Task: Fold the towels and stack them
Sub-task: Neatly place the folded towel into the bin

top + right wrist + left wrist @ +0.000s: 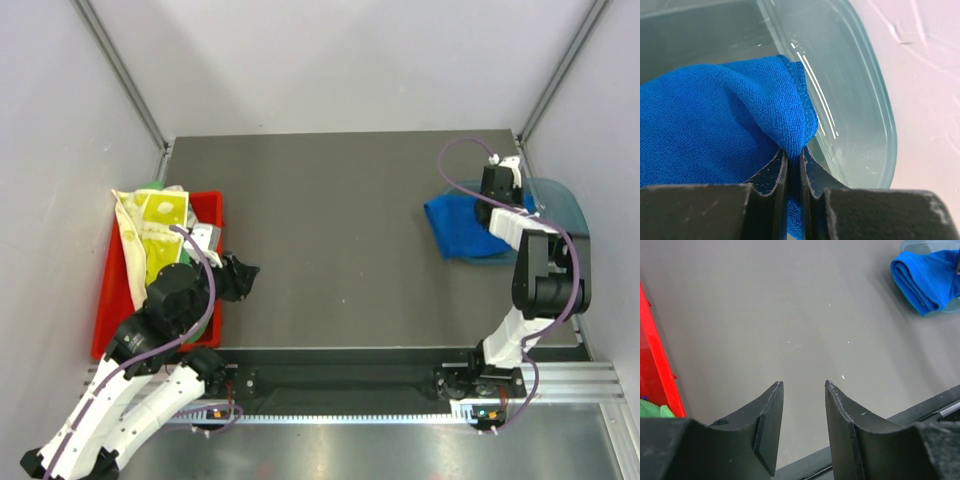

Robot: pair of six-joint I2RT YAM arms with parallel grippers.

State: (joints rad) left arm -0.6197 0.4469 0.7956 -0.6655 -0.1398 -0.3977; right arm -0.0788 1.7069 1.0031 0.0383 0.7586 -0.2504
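Blue towel [715,125] pinched in closed right hand [794,157] over bin [855,110]; left hand [803,385] parted, empty.

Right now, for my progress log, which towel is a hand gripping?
The plain royal blue cloth towel, pinched by the right hand at the translucent blue plastic bin; the pale yellow crocodile-print towel lies in the red plastic tray.

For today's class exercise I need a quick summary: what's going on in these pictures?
The right tool is shut on an edge of the blue towel, which lies partly in the translucent bin at the right of the table. The left tool is open and empty, over the table beside the red tray, where the yellow printed towel lies heaped, unfolded. No stack of towels is visible.
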